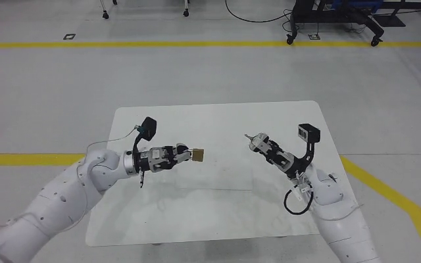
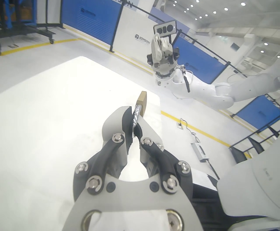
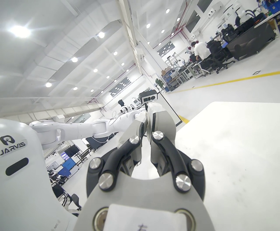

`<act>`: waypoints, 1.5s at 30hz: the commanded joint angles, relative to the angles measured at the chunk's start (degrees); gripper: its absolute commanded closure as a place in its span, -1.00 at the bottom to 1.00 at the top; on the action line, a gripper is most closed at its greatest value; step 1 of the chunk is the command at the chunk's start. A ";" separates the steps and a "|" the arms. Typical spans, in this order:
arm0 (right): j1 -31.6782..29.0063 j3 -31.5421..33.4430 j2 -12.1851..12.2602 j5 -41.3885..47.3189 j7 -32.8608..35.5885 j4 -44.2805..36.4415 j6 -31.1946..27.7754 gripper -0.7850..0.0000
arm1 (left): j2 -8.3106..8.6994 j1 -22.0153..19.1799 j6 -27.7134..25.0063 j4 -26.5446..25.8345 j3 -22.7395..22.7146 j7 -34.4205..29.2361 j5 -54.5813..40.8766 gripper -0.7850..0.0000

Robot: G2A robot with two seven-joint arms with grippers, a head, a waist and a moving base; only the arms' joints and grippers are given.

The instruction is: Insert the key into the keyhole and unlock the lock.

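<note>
Blue wall panels [image 2: 87, 17] behind the padlock carry white lettering, which I leave unread. My left claw [image 2: 134, 122] is clamped on the brass padlock [image 2: 143, 101] by its silver shackle [image 2: 136, 114] and holds it above the white surface [image 1: 217, 217]. The left wrist view shows the shackle edge-on between the pads. The top view shows the brass body and part of the shackle past the fingertips. I cannot find the keyhole in any view. My right claw [image 1: 252, 139] hangs well apart from the padlock and points toward it, its fingers pressed together. A thin grey sliver pokes from its tip, the key [image 1: 248, 137] as far as I can tell. In the right wrist view that claw's own fingers hide it.
</note>
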 commanded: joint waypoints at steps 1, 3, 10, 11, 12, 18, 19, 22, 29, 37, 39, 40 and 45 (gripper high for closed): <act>-1.12 0.94 0.25 -0.02 0.33 -2.30 0.92 1.00 | -1.77 -1.54 0.00 1.02 2.82 -6.60 -7.36 1.00; -1.31 0.77 0.32 -0.62 0.84 -4.09 2.26 1.00 | -3.64 -2.98 0.00 2.43 5.34 -13.31 -16.04 1.00; 3.86 -6.48 -0.96 -5.92 0.68 -4.18 8.42 1.00 | -8.88 -5.92 0.00 11.70 7.46 -35.41 -49.44 1.00; 4.89 -7.64 -1.22 -6.56 0.58 -3.61 9.02 1.00 | -9.42 -5.97 0.00 12.94 7.08 -38.42 -52.97 1.00; 5.86 -8.72 -1.48 -6.93 0.47 -3.06 9.44 1.00 | -9.92 -6.01 0.00 14.09 6.69 -41.23 -55.84 1.00; 10.11 -12.64 -2.55 -6.40 0.58 -0.17 9.80 1.00 | -11.59 -6.00 4.12 14.75 6.89 -45.37 -62.04 1.00; 10.58 -12.87 -2.66 -6.22 0.52 0.15 9.65 1.00 | -11.70 -5.96 4.75 14.80 6.71 -46.01 -62.64 1.00; 11.47 -13.25 -2.88 -4.72 0.44 0.85 9.07 1.00 | -11.99 -5.53 6.33 14.42 6.03 -47.59 -64.11 1.00; 12.06 -11.40 -2.82 -1.86 -0.62 2.25 7.56 1.00 | -12.16 -4.60 7.76 14.26 3.54 -49.02 -63.92 1.00; 13.50 -11.63 -3.11 -2.88 -1.19 5.45 9.34 1.00 | -11.64 -3.04 9.45 11.28 0.45 -50.72 -63.40 1.00; 14.14 -12.49 -3.36 -3.40 -1.17 6.18 9.60 1.00 | -11.50 -2.59 9.75 10.81 -0.27 -51.02 -63.01 1.00; 14.37 -12.87 -3.47 -4.07 -1.28 6.23 9.71 1.00 | -11.44 -2.42 9.90 10.59 -0.60 -51.17 -62.76 1.00; 14.11 -14.36 -3.81 -3.15 -0.09 5.25 9.19 1.00 | -11.29 -1.60 10.57 10.10 -2.12 -51.83 -62.18 1.00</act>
